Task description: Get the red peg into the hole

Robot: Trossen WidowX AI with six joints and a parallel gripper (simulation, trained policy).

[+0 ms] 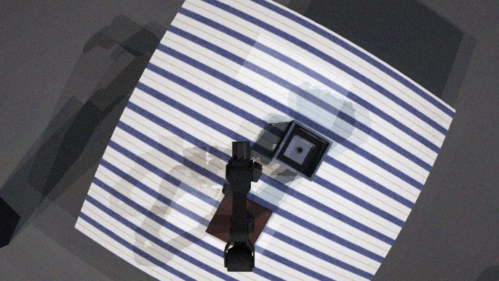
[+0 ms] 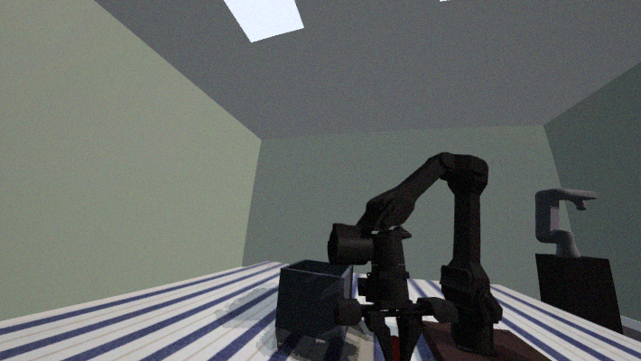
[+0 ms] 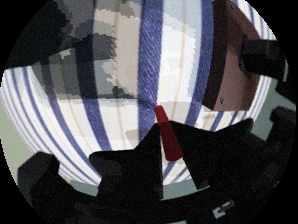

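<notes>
The red peg (image 2: pixel 395 345) (image 3: pixel 170 142) stands between the two fingers of my gripper (image 2: pixel 395 355) (image 3: pixel 163 125), which is shut on it low over the striped cloth. The peg's lower end is cut off by the frame in the exterior view, and the arm hides the peg in the top view. The open dark grey box (image 1: pixel 284 140) (image 2: pixel 311 300) stands beside the gripper. On its floor, the top view shows the lighter plate (image 1: pixel 291 154) with a dark round hole (image 1: pixel 299 149); no peg shows in it.
The arm's reddish-brown base board (image 1: pixel 261 214) (image 2: pixel 524 345) (image 3: pixel 235 85) lies close to the gripper. The blue-and-white striped cloth (image 1: pixel 211 88) covers the work surface. A grey arm (image 2: pixel 565 241) stands on a dark pedestal (image 2: pixel 578 289) in the background.
</notes>
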